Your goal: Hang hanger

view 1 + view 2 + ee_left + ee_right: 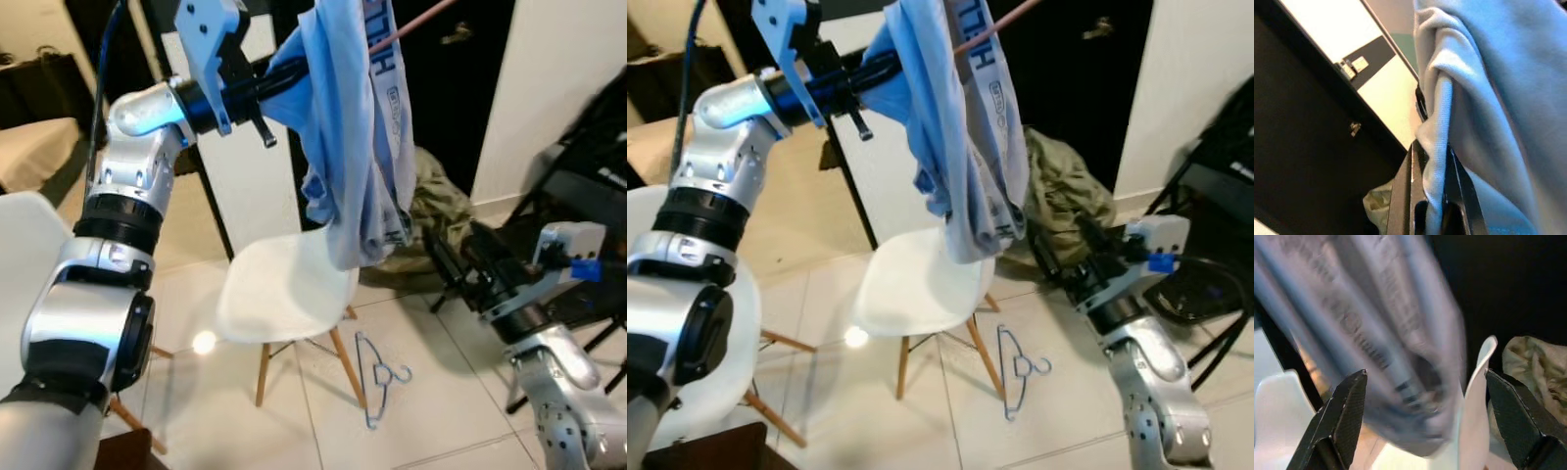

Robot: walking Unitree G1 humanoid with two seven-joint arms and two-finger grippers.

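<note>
Left gripper (284,83), raised high, is clenched on the blue garment (358,137), which hangs above the white chair (284,289). Right gripper (1425,401), low at right, is released. The wire hanger (377,377) lies on the floor, long axis near-to-far, nearer the right arm.

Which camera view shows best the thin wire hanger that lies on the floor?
The right eye view: the thin wire hanger lies whole on pale tiles, beside the white chair's wooden leg. The left eye view shows it too, nearer the lower edge.
</note>
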